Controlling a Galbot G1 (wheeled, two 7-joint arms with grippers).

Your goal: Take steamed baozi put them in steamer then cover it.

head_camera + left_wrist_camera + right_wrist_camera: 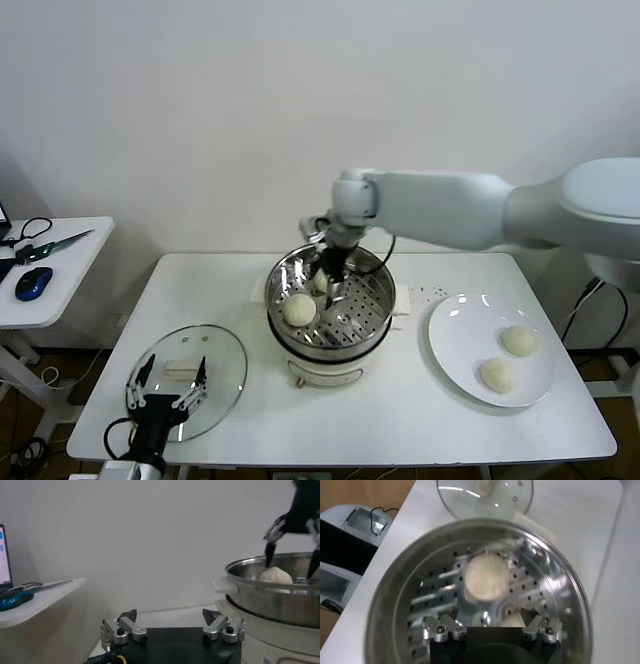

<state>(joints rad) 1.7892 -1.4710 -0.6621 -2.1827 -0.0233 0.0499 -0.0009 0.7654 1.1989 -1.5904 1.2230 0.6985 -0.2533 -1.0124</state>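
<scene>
Head view: right gripper (pixel 328 283), fingers parted, inside steamer (pixel 376 315) around a bun (pixel 511 621); second bun (pixel 299 309) on the tray. Two buns (pixel 508 357) on plate (pixel 450 345). Left gripper (pixel 168 384), released, over lid (pixel 222 375) on bench (pixel 400 420).

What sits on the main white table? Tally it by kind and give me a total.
Baozi: 4
Steamer: 1
Lid: 1
Plate: 1
Total: 7
</scene>
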